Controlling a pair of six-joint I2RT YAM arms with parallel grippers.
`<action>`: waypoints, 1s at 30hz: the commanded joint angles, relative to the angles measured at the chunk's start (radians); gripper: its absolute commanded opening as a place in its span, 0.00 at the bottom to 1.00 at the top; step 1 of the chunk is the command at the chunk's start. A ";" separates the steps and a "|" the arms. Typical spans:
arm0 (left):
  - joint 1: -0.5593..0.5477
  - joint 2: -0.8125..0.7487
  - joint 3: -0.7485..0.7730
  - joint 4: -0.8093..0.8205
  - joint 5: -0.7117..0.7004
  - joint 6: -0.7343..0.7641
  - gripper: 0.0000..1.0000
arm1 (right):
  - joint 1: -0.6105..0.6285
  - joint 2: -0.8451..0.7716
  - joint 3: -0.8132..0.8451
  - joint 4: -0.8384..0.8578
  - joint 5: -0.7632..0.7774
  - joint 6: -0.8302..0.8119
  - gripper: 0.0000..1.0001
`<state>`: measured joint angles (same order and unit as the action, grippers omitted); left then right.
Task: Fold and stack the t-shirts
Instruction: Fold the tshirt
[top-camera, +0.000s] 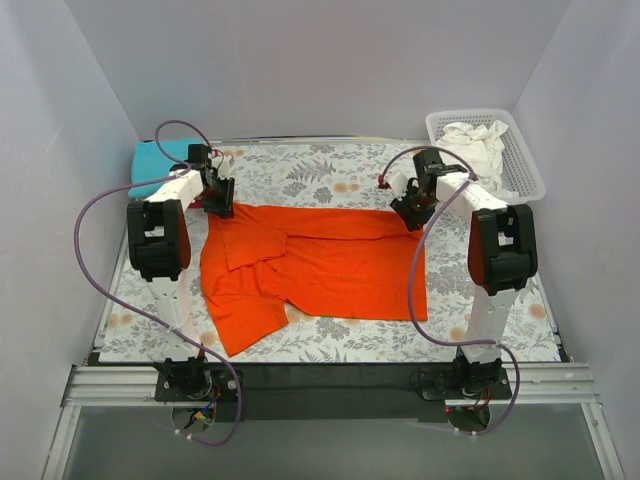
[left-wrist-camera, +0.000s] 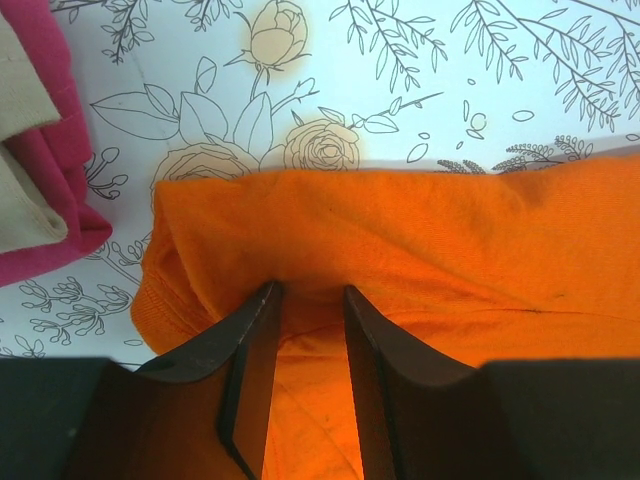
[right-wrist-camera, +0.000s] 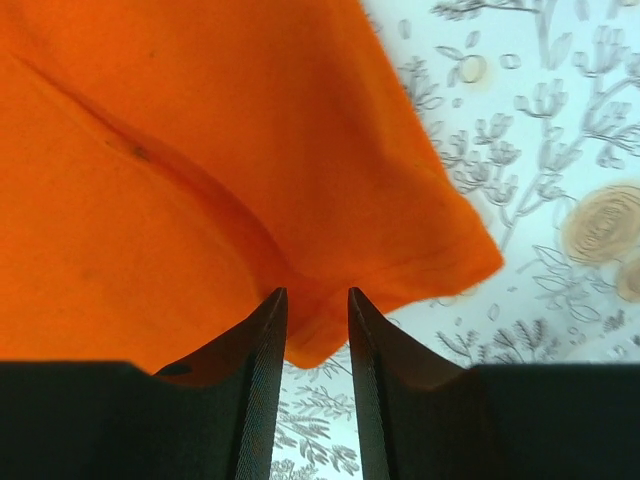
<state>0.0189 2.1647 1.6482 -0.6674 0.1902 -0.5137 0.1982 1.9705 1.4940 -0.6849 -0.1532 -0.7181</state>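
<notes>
The bright orange t-shirt (top-camera: 320, 265) lies spread on the floral cloth, one sleeve folded inward and its left part hanging toward the near edge. My left gripper (top-camera: 220, 208) is at its far left corner, and in the left wrist view the gripper (left-wrist-camera: 310, 288) is open over orange cloth (left-wrist-camera: 420, 240). My right gripper (top-camera: 412, 218) is at the far right corner, and in the right wrist view the gripper (right-wrist-camera: 315, 292) is open at the shirt's edge (right-wrist-camera: 220, 180). A teal shirt (top-camera: 155, 160) lies at the far left. A crimson shirt (left-wrist-camera: 40, 150) shows beside it. A white shirt (top-camera: 480, 145) sits in the basket.
The grey floral cloth (top-camera: 330, 170) covers the table. The white lattice basket (top-camera: 530, 175) stands at the far right corner. Pale walls enclose the table on three sides. A beige cloth (left-wrist-camera: 20, 200) lies on the crimson shirt.
</notes>
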 joint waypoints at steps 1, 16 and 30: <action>0.009 -0.020 -0.041 -0.038 -0.018 0.007 0.32 | 0.007 -0.010 -0.075 -0.033 -0.020 -0.052 0.32; 0.010 -0.161 -0.013 -0.084 0.109 0.066 0.40 | 0.004 -0.146 -0.038 -0.054 0.043 -0.041 0.39; -0.037 -0.223 -0.177 -0.074 0.134 0.060 0.40 | 0.010 0.007 0.008 -0.028 0.050 0.077 0.30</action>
<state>0.0158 1.9427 1.5215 -0.7399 0.3149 -0.4503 0.2070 1.9186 1.4960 -0.7219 -0.1123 -0.6746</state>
